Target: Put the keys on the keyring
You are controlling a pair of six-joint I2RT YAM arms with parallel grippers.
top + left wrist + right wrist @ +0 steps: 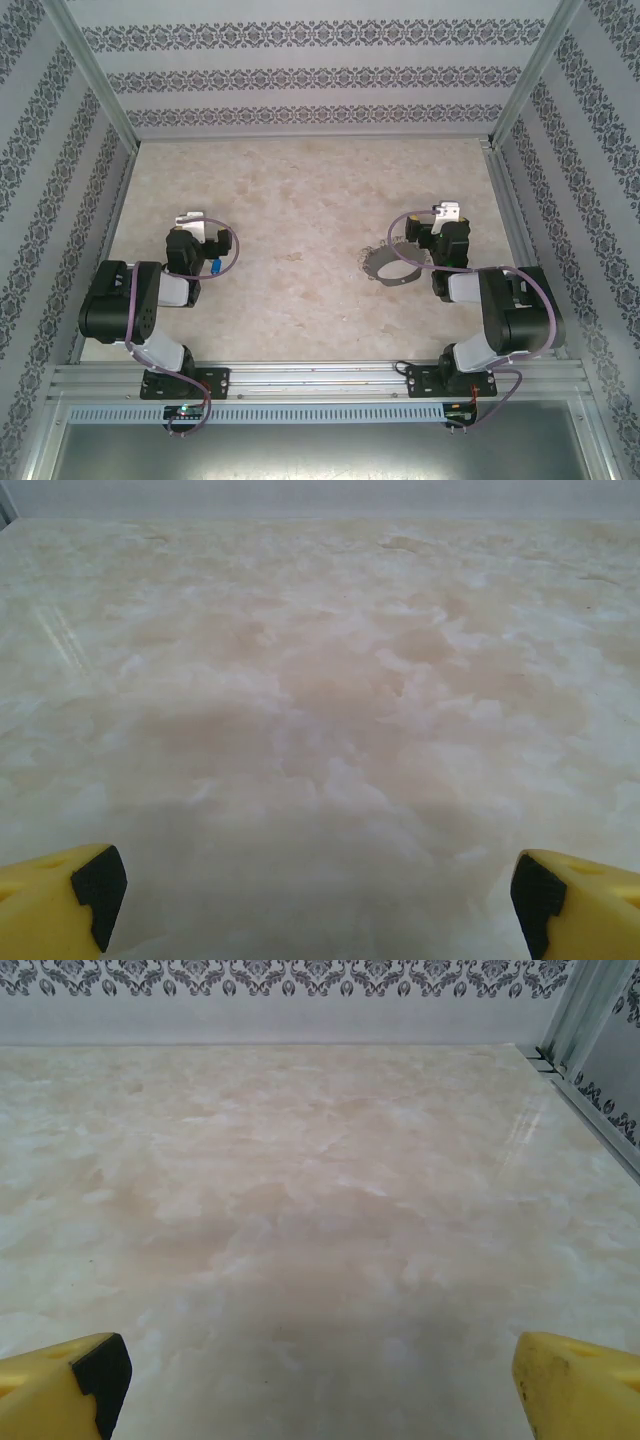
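In the top view a tiny key with a blue head lies on the marble table, close beside the left arm's wrist and behind my left gripper. The keyring, a broad, flat dark-grey ring with small rings along its far edge, lies left of the right arm, partly tucked under its wrist. My right gripper points away past it. In the left wrist view my left gripper is open, yellow fingertips wide apart over bare table. In the right wrist view my right gripper is also open with nothing between its fingertips.
Patterned walls with metal posts close the table in on three sides. A metal rail runs along the near edge with both arm bases on it. Bare marble stretches ahead of both grippers.
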